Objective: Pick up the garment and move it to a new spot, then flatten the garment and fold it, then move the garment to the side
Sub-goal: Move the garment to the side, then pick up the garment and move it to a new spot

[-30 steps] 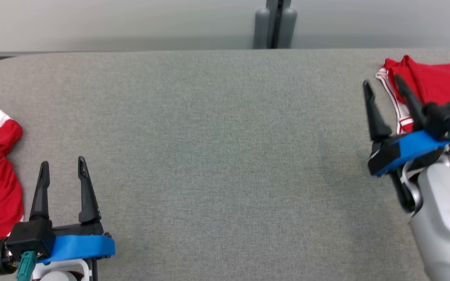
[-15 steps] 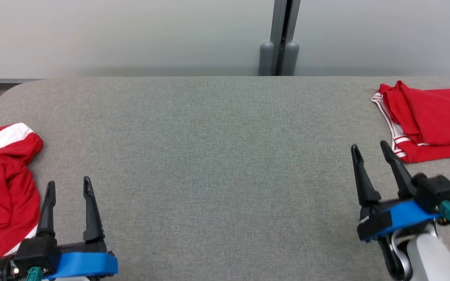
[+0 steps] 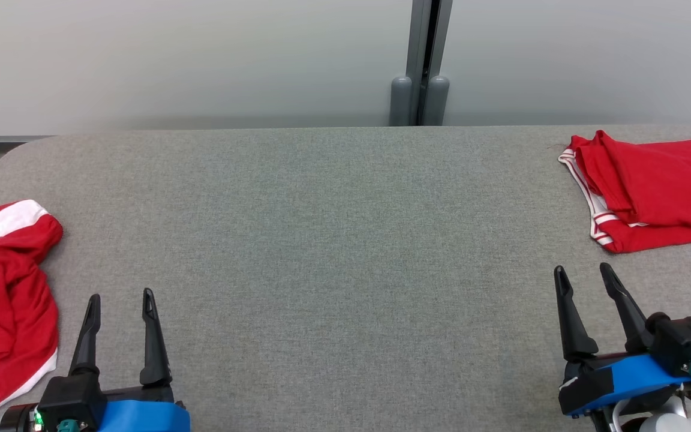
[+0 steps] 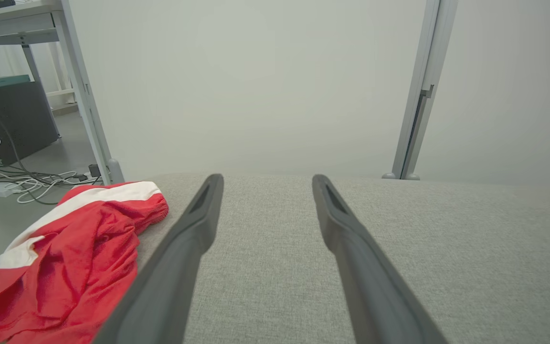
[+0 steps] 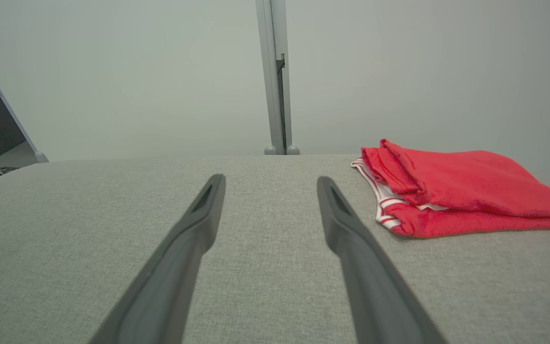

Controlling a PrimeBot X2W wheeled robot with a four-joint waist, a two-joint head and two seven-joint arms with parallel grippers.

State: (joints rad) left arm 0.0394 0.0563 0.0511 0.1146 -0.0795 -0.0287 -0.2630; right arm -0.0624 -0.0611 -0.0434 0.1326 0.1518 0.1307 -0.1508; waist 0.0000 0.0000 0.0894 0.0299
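Grey table (image 3: 345, 240): folded garment (image 3: 651, 186) far R; L pincer (image 3: 122, 294), R pincer (image 3: 582, 268) gaping.

The left gripper (image 3: 120, 294), at the lower left of the head view, holds its two dark fingers parted and pointing up the view. The right gripper (image 3: 583, 268), at the lower right, is likewise spread. Its fingers lean slightly leftward above a blue band.

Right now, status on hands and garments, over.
Left hand open, empty. Right hand open, empty. Folded red garment far right, crumpled red garment far left, neither touched. Plain grey tabletop between.
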